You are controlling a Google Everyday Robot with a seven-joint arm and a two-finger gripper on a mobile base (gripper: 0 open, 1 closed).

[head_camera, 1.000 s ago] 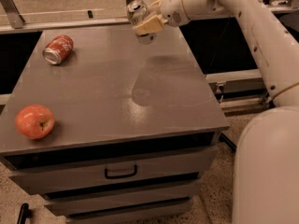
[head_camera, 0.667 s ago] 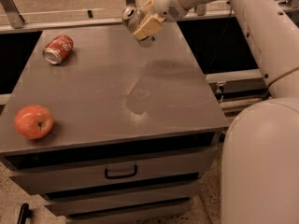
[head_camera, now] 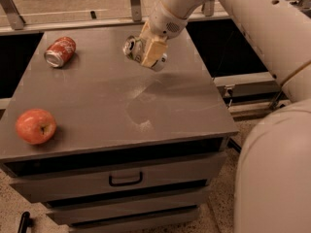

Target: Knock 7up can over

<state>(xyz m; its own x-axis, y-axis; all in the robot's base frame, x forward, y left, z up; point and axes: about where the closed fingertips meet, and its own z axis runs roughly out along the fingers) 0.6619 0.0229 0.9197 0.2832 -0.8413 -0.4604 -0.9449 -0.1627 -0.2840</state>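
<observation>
The 7up can (head_camera: pixel 132 48) is a small silver can with its silver top facing left. It is tilted over on its side in the air above the back middle of the grey table (head_camera: pixel 97 106). My gripper (head_camera: pixel 148 52) reaches in from the upper right and is partly open around the can's body, with a tan finger pad (head_camera: pixel 151 51) across its side. Much of the can's print is hidden behind the fingers. Their shadow falls on the tabletop below.
An orange-red soda can (head_camera: pixel 60 51) lies on its side at the back left of the table. A red apple (head_camera: pixel 35 126) sits at the front left. Drawers with a black handle (head_camera: pixel 125 179) are under the top. My own arm and base fill the right side.
The gripper, with the can in it, has moved from the table's far edge toward the middle and nearer to the camera, and the can is tilted further over.
</observation>
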